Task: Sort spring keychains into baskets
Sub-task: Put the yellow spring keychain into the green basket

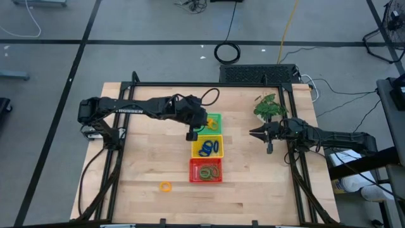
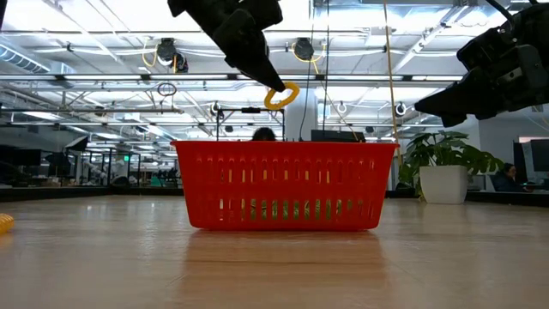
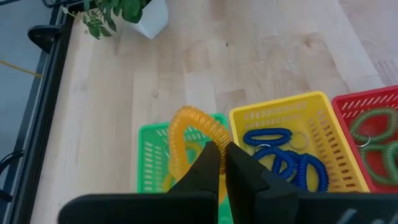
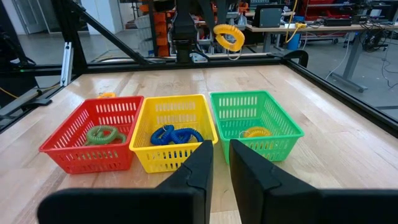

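Holding an orange-yellow coiled plastic keychain loop [image 3: 189, 134] pinched between nearly closed fingers, my left gripper [image 3: 222, 163] hangs above the green square mesh basket [image 4: 255, 121], the loop clear of the rim. That basket already has an orange-yellow loop [image 4: 256, 132] lying inside. Next in the row I see the yellow square mesh basket [image 4: 171, 112] with blue coiled loops [image 4: 174, 135], then the red square mesh basket [image 4: 93, 115] with green coiled loops [image 4: 102, 133]; the three baskets touch side by side. One more orange-yellow coiled loop [image 1: 165, 186] lies alone on the pale wooden table [image 1: 139, 164], well apart from the red basket. My right gripper [image 4: 215, 163] waits off to the side near a small potted green plant [image 1: 267, 106], its fingers a narrow gap apart with nothing between them
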